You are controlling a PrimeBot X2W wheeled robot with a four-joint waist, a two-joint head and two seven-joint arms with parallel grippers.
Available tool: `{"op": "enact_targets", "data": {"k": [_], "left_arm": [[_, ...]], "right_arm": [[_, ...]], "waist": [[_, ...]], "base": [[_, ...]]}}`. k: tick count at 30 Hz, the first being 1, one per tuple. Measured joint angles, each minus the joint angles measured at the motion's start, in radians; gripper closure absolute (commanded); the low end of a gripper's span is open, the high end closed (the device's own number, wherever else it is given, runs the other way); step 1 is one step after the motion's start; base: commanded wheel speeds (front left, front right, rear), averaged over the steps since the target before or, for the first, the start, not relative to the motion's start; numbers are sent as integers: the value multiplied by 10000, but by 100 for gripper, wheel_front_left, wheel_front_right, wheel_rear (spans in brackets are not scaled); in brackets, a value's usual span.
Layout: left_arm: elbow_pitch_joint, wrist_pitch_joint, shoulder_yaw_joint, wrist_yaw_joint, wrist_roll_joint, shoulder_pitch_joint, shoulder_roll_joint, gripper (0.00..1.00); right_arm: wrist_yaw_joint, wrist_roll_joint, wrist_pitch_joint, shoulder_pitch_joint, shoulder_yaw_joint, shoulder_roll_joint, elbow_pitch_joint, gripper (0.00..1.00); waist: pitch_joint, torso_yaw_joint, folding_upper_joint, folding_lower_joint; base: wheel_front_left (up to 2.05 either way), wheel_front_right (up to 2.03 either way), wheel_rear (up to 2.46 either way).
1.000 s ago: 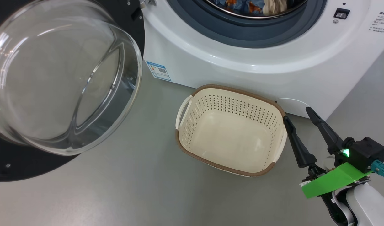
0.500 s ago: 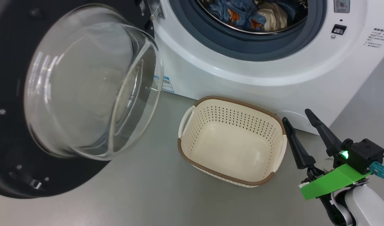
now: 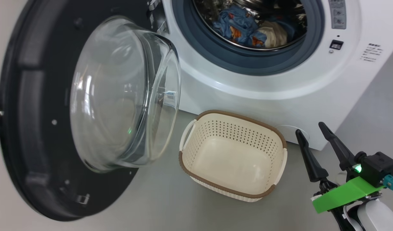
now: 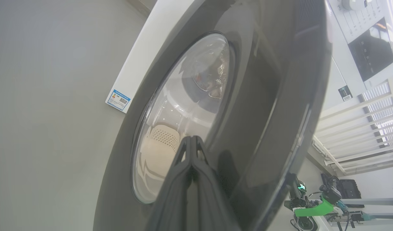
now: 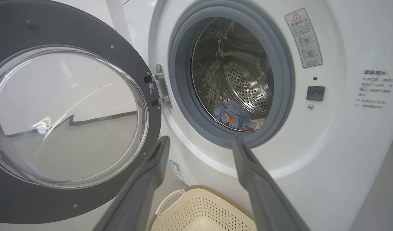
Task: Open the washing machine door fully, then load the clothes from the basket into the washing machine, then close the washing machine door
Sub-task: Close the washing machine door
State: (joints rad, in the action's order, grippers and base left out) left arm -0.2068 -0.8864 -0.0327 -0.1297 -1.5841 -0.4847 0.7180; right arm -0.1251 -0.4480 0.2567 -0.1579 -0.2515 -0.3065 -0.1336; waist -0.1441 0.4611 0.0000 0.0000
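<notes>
The washing machine door (image 3: pixel 29 150) stands part open at the left, its glass bowl (image 3: pixel 126 96) turned toward the washing machine (image 3: pixel 248 86). The clothes (image 3: pixel 244 27), blue with orange and cream, lie in the steel drum and show again as clothes (image 5: pixel 235 115) in the right wrist view. On the floor in front sits the basket (image 3: pixel 231 114), with nothing in it. My left gripper (image 4: pixel 191 138) is shut, its tips against the door's dark outer face (image 4: pixel 264 96). My right gripper (image 3: pixel 310 128) hangs open to the right of the basket, and that same gripper (image 5: pixel 201 139) points at the drum opening.
Grey floor (image 3: pixel 158 205) runs around the basket and under the door. The machine's grey gasket (image 3: pixel 248 61) rings the opening, with the latch slot (image 3: pixel 335 44) to its right. A blue label (image 4: pixel 118 99) marks the machine's lower front corner.
The head camera has tilted up, so more of the drum shows. The door has swung round toward the machine's opening. My right gripper stays open beside the basket.
</notes>
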Motion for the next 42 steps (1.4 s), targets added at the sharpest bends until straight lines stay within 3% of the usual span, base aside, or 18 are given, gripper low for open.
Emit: {"op": "enact_targets", "data": {"k": [18,42], "left_arm": [[1804,-568,-876,61,163,246,-397,100],[1703,-107,-1381,59,504,175,-788,100]], "right_arm": [[0,2,0,757,848,240,102,0],[0,81,0,1155,1538,447,270,0]], "waist": [[564,-1280,0,0],[861,-3894,0,0]], "base": [[0,0,0],[0,0,0]]}}
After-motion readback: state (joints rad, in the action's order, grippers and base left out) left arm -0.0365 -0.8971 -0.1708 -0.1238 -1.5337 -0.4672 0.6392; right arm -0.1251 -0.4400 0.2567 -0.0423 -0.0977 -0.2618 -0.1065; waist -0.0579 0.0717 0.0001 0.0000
